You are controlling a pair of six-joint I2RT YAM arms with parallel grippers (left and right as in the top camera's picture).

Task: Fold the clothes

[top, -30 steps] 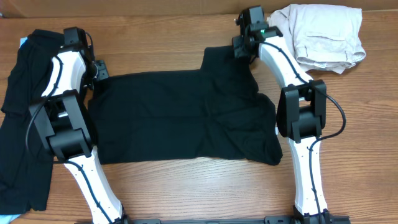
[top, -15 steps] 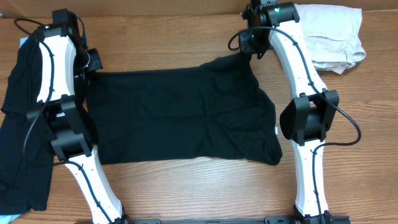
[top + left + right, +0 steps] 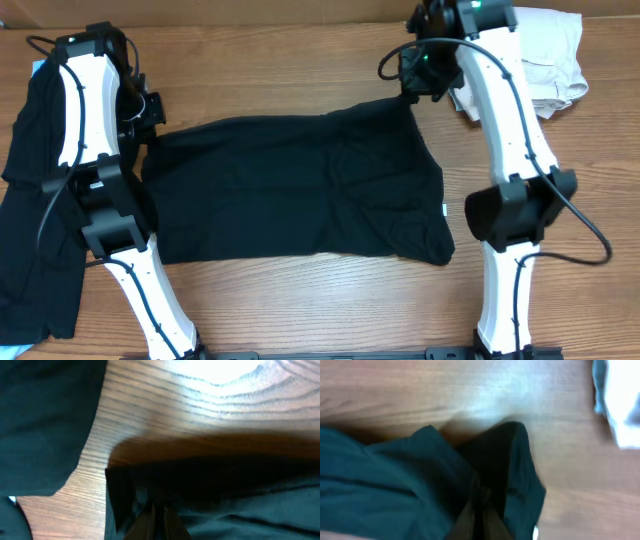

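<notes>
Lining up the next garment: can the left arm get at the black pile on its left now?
Probably not yet: the left arm's jaws are shut on the T-shirt's corner. Otherwise the pile lies uncovered beside it.

A wooden table (image 3: 300,70) with brown grain is filling the overhead view, a tan strip (image 3: 200,10) is running along its far edge, and a bright glare (image 3: 220,367) is washing over the wood in the left wrist view
</notes>
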